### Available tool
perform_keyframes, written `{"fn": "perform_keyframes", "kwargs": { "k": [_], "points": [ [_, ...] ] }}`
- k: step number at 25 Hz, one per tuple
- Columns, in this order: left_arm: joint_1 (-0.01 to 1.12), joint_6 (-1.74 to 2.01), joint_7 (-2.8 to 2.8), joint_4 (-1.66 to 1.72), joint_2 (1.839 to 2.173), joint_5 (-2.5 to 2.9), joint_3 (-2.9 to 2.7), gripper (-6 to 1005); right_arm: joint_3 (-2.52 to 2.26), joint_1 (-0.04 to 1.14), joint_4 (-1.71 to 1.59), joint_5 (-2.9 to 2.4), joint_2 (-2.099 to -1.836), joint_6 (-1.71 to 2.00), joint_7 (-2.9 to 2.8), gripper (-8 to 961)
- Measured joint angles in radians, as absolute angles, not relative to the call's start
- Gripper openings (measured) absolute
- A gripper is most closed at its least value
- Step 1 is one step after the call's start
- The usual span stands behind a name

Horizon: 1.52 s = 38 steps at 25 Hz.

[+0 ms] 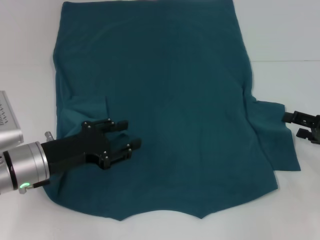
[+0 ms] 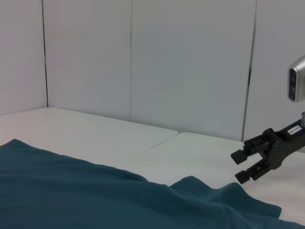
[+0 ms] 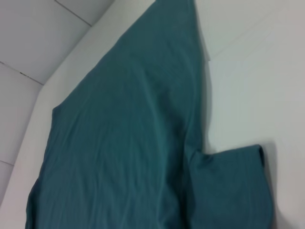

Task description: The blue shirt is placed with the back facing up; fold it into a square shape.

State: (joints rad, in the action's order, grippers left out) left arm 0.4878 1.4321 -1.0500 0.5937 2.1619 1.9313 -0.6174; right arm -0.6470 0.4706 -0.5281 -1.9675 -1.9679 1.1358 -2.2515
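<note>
White tabletop (image 1: 295, 30) carries the blue shirt (image 1: 160, 100), spread flat. Left sleeve appears already folded inward. Left gripper (image 1: 131, 141) hovers over that fold, jaws spread, holding nothing. Right gripper (image 1: 299, 125), jaws spread, waits beside the outstretched right sleeve (image 1: 277, 135), apparently positioned to fold it.

A plain white surface (image 1: 285, 40) fills the scene, with a faint seam running across it on the right side. Lying flat on it is the blue shirt (image 1: 165, 100), spread wide from the far edge to the near edge. One short sleeve sticks out to the right, resting on the surface.
</note>
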Motion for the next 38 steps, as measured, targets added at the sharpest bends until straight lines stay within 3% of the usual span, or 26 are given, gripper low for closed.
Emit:
{"fn": "perform_keyframes", "kwargs": {
  "k": [11,16,19,31,38],
  "points": [
    [0.497,1.429,-1.079,0.591,2.16,1.929,-0.618,569,-0.644,0.48,-0.526,-2.008,-1.979,1.114,-2.27,899],
    [0.499,1.418,-1.098,0.59,2.16,1.931,-0.618,702,-0.644,0.49,-0.519,-2.008,-1.985,1.099,-2.261,899],
    [0.5,1.417,-1.105,0.591,2.16,1.932,-0.618,841,-0.644,0.495,-0.51,-2.008,-1.987,1.087,-2.256,900],
    [0.5,1.417,-1.106,0.597,2.16,1.934,-0.62,839,-0.632,0.5,-0.51,-1.989,-2.01,1.086,-2.226,825],
    [0.503,1.417,-1.106,0.597,2.16,1.936,-0.62,838,-0.625,0.504,-0.503,-1.988,-2.019,1.074,-2.217,523]
  ]
}}
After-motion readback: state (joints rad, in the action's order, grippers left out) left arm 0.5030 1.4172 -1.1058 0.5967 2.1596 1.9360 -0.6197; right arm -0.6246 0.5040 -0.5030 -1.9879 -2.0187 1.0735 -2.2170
